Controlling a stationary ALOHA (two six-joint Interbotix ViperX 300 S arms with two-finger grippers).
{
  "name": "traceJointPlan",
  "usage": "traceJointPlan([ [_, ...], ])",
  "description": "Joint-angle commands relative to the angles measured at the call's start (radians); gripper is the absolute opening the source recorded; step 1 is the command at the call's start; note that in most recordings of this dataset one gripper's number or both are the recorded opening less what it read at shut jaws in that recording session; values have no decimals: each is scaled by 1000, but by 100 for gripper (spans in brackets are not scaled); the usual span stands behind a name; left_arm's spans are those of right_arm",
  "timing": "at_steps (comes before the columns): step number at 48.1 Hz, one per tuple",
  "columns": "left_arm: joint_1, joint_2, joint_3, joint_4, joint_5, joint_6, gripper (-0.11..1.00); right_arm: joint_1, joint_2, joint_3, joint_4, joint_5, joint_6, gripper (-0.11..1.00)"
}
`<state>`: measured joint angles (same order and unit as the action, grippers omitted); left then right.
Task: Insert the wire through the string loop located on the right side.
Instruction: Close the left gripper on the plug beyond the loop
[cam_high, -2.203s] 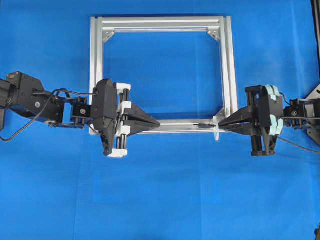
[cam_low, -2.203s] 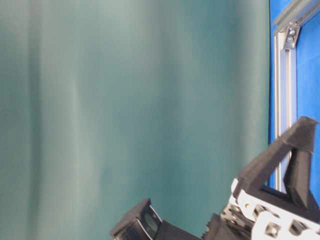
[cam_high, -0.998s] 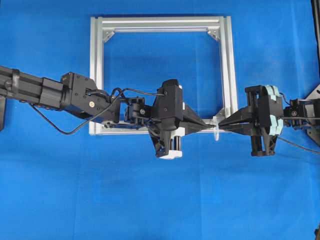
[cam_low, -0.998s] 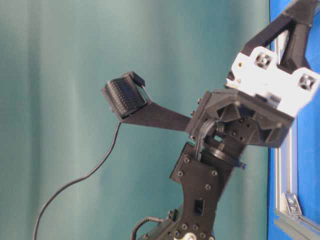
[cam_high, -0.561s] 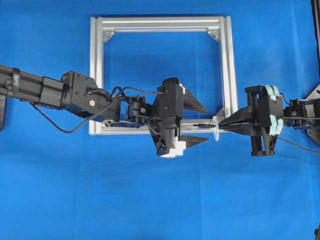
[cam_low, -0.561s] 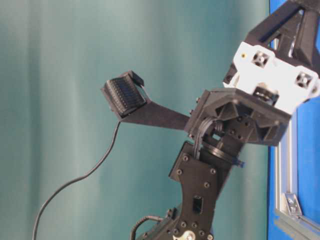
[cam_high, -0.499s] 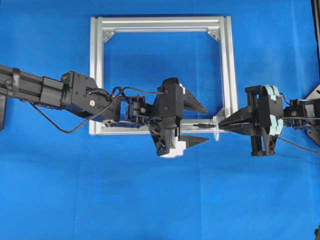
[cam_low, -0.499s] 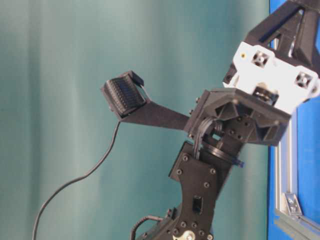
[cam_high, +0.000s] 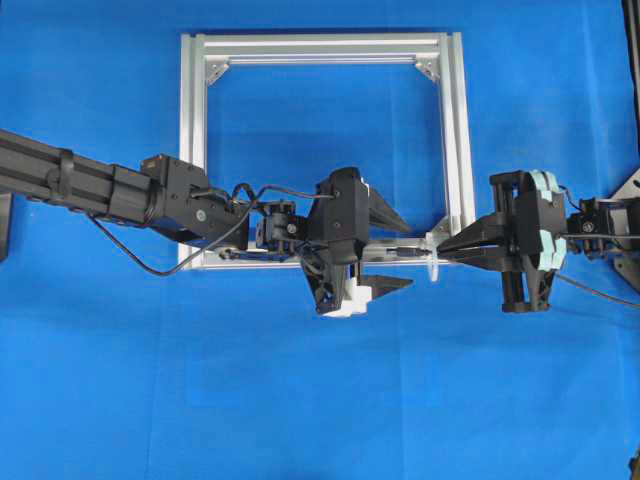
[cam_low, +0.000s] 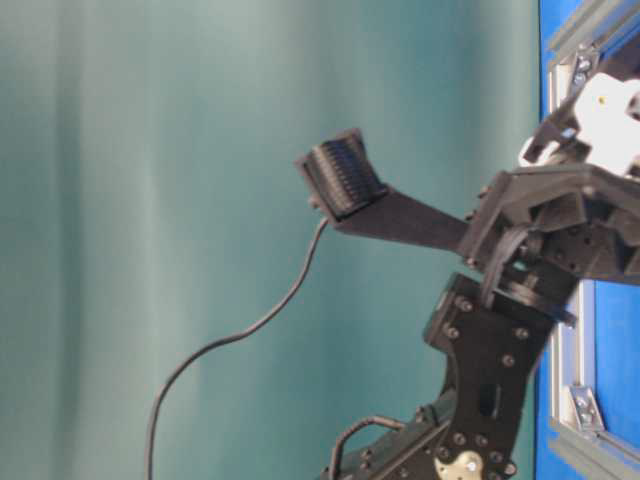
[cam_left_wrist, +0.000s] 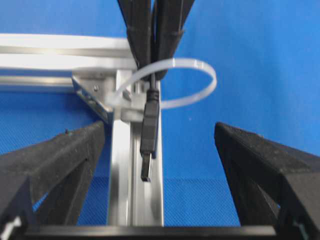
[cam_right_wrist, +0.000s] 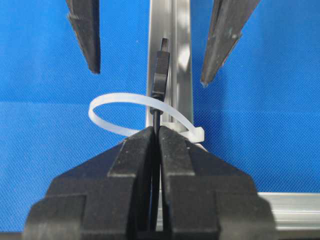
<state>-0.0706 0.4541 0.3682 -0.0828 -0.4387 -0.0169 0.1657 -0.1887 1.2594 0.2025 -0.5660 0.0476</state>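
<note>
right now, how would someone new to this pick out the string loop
Start at the square silver aluminium frame on the blue cloth and go to its lower right corner. There a thin, translucent white ring of string stands out from the bar, with the thin black wire passing through it. Unlike the solid silver corner brackets, it is a pale open hoop.

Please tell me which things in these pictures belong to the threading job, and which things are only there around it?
Belong to the job:
- wire, its plug tip already through the loop
- string loop, on the frame
- right gripper, shut on the wire
- left gripper, open around the plug tip

Only there:
- silver frame
- blue table cover
</note>
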Motion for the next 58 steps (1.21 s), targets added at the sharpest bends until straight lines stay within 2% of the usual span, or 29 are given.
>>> traceJointPlan([
  [1, 3, -20, -21, 2, -11, 2, 86, -3, -6, -14, -3, -5, -2, -4],
  [53, 5, -18, -21, 2, 5, 3, 86, -2, -6, -14, -3, -5, -2, -4],
  [58, 6, -18, -21, 2, 9, 3, 83, -3, -6, -15, -3, -2, -2, -4],
])
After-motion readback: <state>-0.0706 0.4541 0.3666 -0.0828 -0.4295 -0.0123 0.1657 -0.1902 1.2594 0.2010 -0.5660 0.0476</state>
